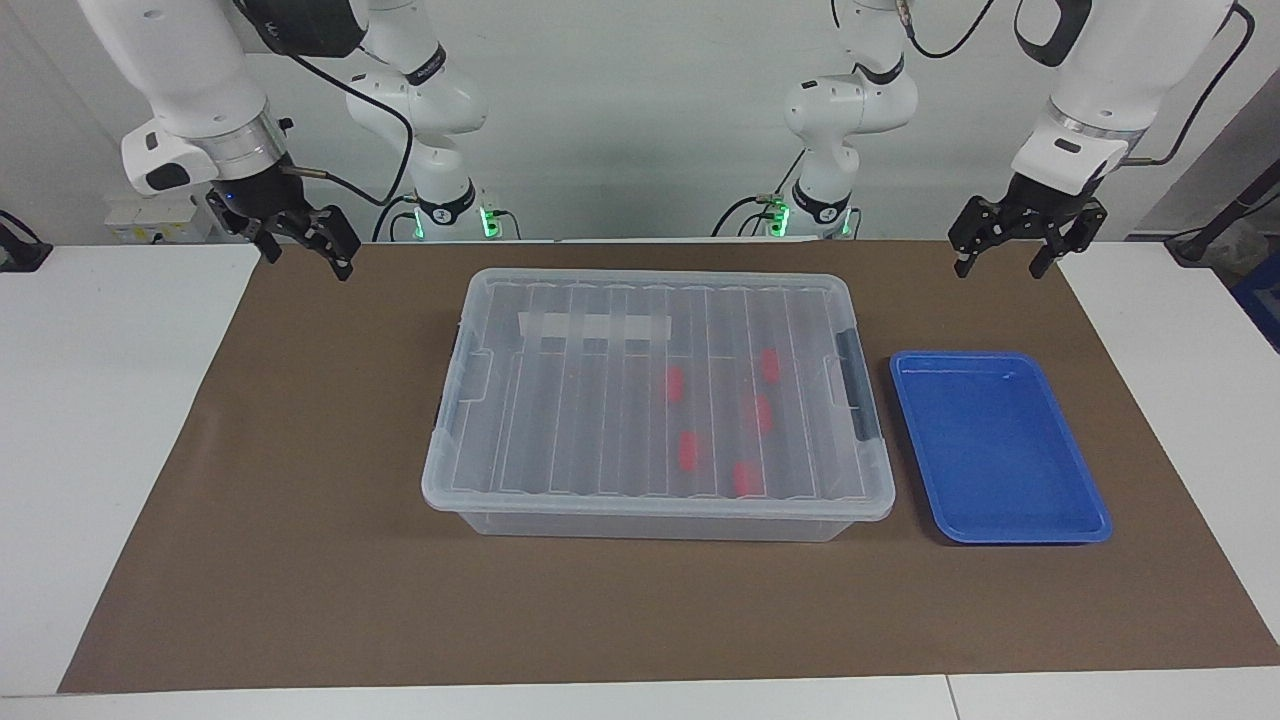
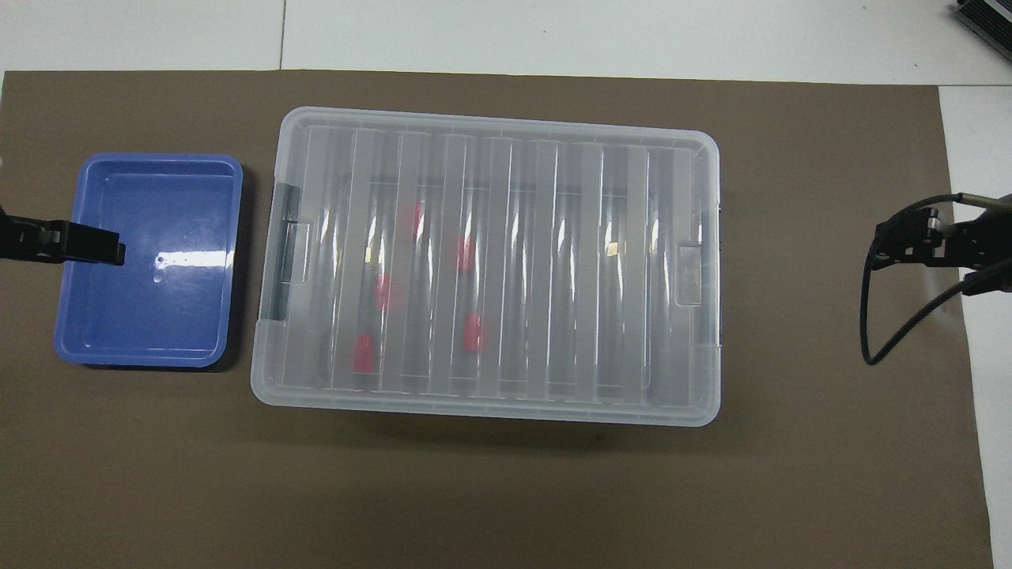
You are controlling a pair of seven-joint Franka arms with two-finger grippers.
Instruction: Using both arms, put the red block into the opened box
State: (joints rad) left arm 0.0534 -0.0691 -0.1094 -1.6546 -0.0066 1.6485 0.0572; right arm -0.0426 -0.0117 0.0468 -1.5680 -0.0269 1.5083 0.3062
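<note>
The clear box (image 1: 650, 522) (image 2: 484, 414) stands mid-mat with its ribbed lid (image 1: 580, 420) resting on top, only the latch at the left arm's end closed. Several red blocks show through the lid, inside the box toward the left arm's end, among them one red block (image 1: 690, 451) (image 2: 473, 331). My left gripper (image 1: 1000, 262) hangs open and empty in the air over the mat's corner by the robots; the overhead view shows it (image 2: 111, 245) over the blue tray's edge. My right gripper (image 1: 308, 258) (image 2: 909, 239) hangs open and empty over the mat's edge at the right arm's end.
A shallow blue tray (image 1: 1000, 470) (image 2: 158, 316) lies beside the box toward the left arm's end, with nothing in it. A brown mat (image 1: 300, 560) covers the white table. A black cable (image 2: 870, 332) loops below the right wrist.
</note>
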